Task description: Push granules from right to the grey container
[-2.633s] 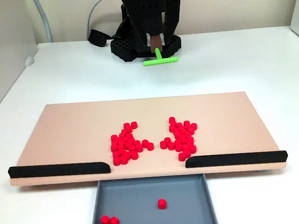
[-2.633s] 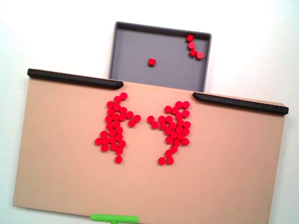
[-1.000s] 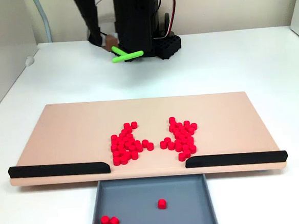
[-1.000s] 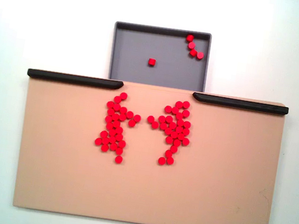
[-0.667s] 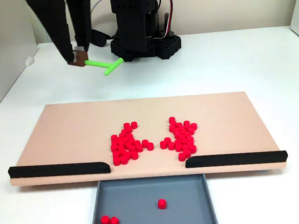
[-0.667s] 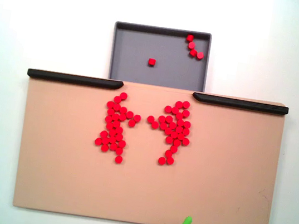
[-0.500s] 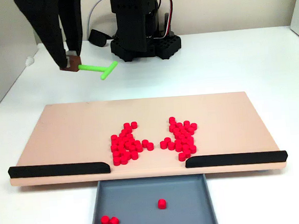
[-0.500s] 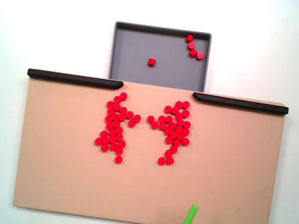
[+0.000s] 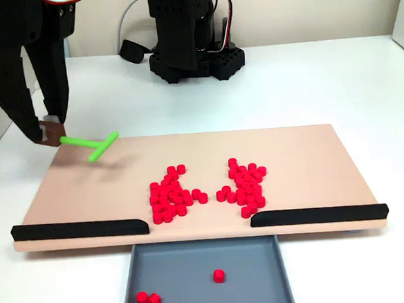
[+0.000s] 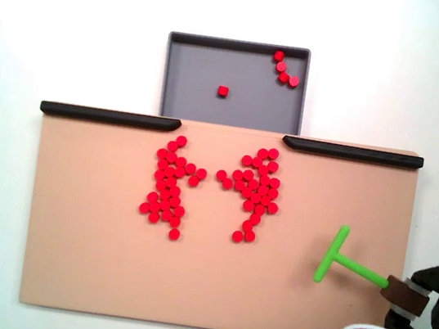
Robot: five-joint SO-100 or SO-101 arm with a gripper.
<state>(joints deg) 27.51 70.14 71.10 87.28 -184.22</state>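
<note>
From my remote station: the black two-finger gripper (image 9: pixel 48 131) is clamped on the small brown block at the handle end of the green T-shaped plastic stick (image 9: pixel 90 145), which hangs over one corner of the large flat peach board (image 9: pixel 306 151); in the other fixed view the same stick (image 10: pixel 343 260) points its crossbar toward the beads from the right edge of the board (image 10: pixel 89 261), with the gripper (image 10: pixel 405 296) just off it.

The many small bright red cylindrical granules (image 9: pixel 169 195) lie in two clusters near the middle of the board, seen from above as two loose columns (image 10: pixel 169 188); a few already rest in the shallow rectangular grey plastic container (image 9: pixel 267 285), which sits against the board's edge in the gap between two long thin black strips (image 9: pixel 79 229); in the top-down view the container (image 10: pixel 189 94) holds a lone bead and a small bunch in one corner.

My judgement: these beads look light, hard and ready to roll or scatter; they are not for pinching; the crossbar should meet the nearer cluster broadside and low, sweeping gently toward the gap, since a fast stroke may fling strays past the strips.
</note>
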